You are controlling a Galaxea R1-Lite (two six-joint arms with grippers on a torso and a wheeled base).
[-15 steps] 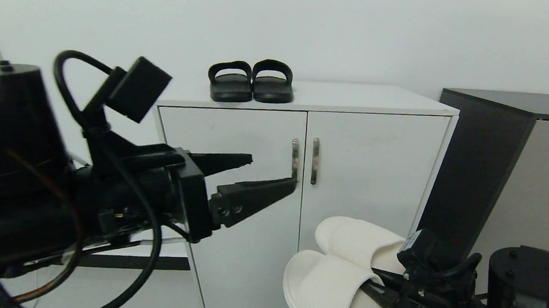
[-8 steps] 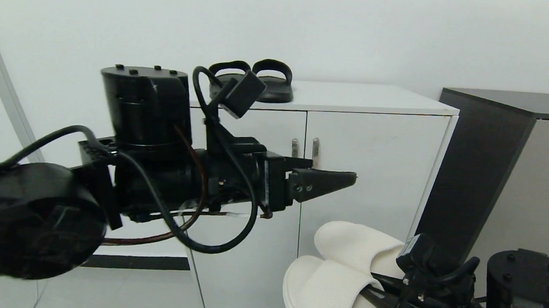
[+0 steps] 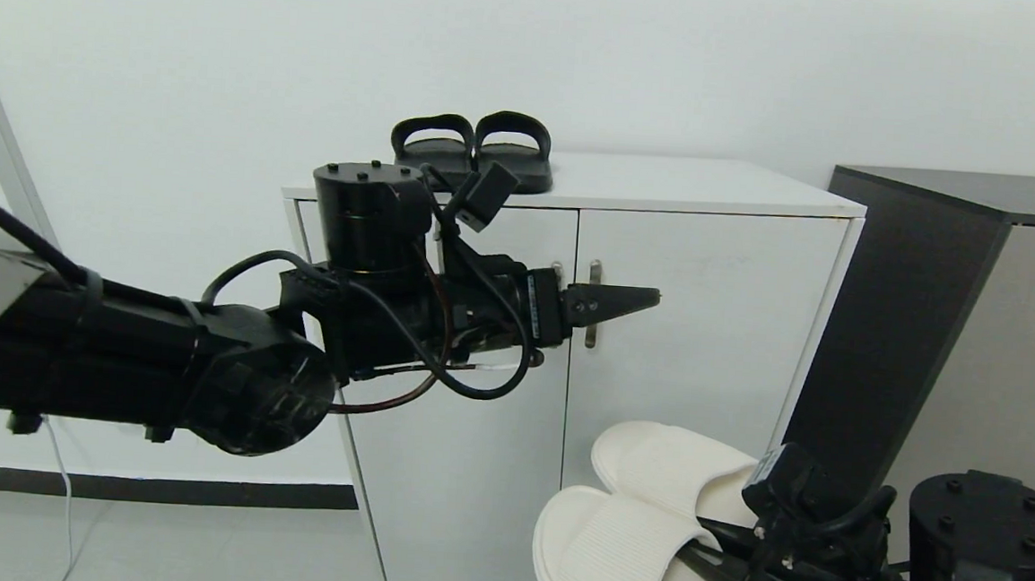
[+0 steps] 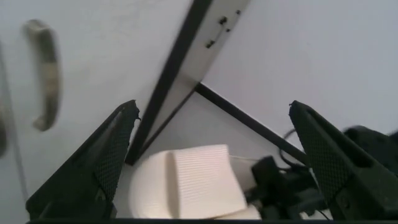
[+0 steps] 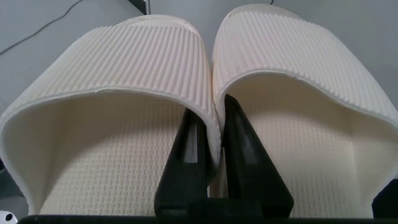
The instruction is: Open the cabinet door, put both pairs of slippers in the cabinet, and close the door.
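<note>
The white cabinet [image 3: 707,275] has both doors shut. A pair of black slippers [image 3: 472,148] stands on its top. My left gripper [image 3: 625,302] is open and level with the door handles [image 3: 592,326]. In the left wrist view the left gripper [image 4: 214,109] has its fingers wide apart, and a handle [image 4: 43,74] lies outside the gap. Low at the right, my right gripper [image 5: 211,112] is shut on the pair of white slippers [image 3: 639,513], pinching their touching inner walls [image 5: 214,106].
A dark grey cabinet [image 3: 930,307] stands tight against the white cabinet's right side. A white wall with a black baseboard stripe [image 3: 200,489] runs to the left. Open floor lies below the left arm.
My left arm has stretched forward and to the right, bringing its gripper from in front of the left door up to the handles. The right arm and the white slippers have barely moved.
</note>
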